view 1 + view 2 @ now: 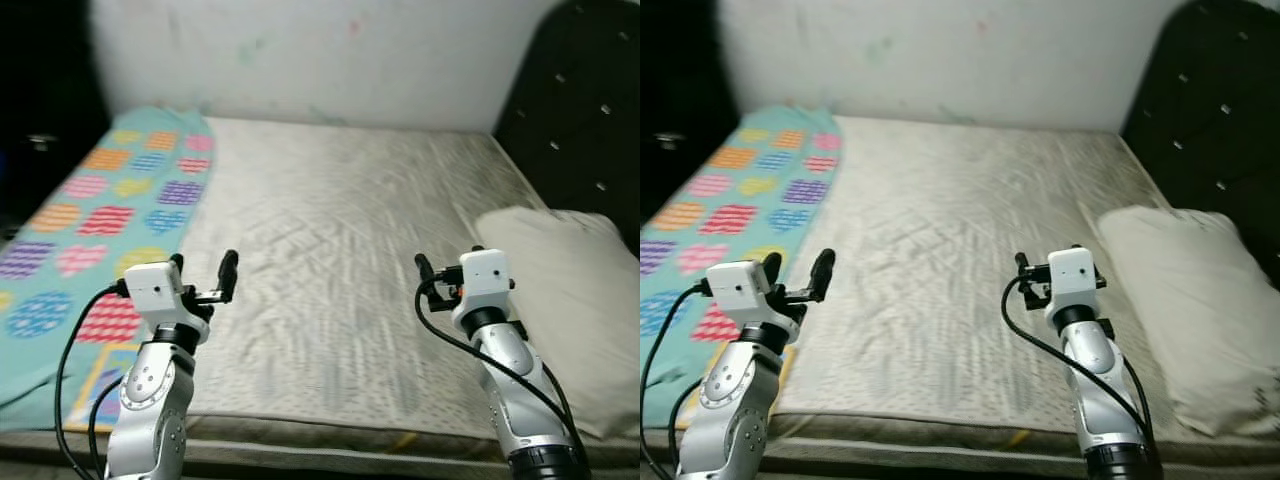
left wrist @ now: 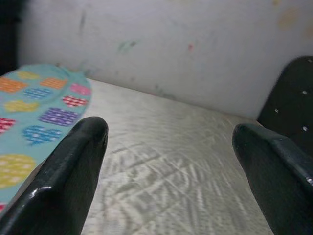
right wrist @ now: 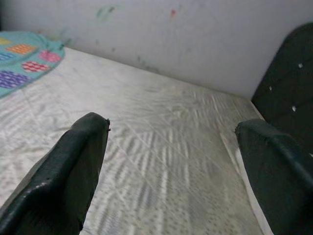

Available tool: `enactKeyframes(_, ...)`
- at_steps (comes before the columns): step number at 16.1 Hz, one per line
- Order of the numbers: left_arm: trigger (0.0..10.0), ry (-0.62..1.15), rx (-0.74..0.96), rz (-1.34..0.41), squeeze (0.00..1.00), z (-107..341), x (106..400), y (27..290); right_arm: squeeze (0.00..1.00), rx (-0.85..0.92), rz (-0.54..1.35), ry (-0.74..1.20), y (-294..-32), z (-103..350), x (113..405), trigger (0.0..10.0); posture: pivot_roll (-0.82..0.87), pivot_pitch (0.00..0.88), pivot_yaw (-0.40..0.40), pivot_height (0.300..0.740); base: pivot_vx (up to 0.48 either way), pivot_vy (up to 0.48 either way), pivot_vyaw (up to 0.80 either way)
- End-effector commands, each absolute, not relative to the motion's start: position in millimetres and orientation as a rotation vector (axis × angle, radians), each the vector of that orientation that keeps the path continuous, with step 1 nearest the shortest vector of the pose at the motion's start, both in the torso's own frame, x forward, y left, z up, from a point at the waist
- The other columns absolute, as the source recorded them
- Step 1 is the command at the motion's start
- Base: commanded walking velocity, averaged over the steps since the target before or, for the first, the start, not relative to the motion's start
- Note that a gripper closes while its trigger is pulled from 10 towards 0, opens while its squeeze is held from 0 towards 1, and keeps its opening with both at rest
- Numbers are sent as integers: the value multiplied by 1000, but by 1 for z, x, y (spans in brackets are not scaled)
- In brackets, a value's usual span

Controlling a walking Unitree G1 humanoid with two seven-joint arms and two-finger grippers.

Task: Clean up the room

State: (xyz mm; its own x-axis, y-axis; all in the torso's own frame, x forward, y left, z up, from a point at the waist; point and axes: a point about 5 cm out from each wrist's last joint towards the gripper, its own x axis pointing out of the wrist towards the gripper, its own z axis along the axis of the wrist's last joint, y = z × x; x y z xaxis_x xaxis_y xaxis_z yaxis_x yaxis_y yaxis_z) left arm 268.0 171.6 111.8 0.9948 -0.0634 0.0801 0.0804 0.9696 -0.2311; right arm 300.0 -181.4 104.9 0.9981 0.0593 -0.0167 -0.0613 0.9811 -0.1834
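Observation:
A teal blanket [image 1: 110, 220] printed with colourful hearts lies spread along the left side of the bed. A white pillow [image 1: 560, 290] rests on the right side, by the headboard. My left gripper [image 1: 203, 268] hovers open over the near left part of the bare mattress [image 1: 340, 230], beside the blanket's edge, with nothing between its fingers. My right gripper [image 1: 450, 262] is held open just left of the pillow, also holding nothing. In the left wrist view, the left gripper [image 2: 171, 132] points across the mattress toward the wall. In the right wrist view, the right gripper [image 3: 172, 126] does the same.
A black tufted headboard [image 1: 580, 110] rises at the right, and a white wall [image 1: 330, 60] closes the far side. A flat yellow-edged thing [image 1: 100, 375] lies on the blanket at the near left corner. The left background is dark.

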Motion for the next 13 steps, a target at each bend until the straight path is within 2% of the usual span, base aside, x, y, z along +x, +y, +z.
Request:
enactKeyframes(1, 10000, -79, -230, -61, 0, 114, 268, 175, 0, -174, 73, -4, -176, 109, 303, 10000, -54, 0, -45, 740, 0, 480, 0)
enactKeyframes(13, 10000, -76, -221, -45, 0, 112, 268, 175, 0, -172, 104, 7, -176, 110, 308, 10000, -56, 0, -51, 740, 0, 480, 0)
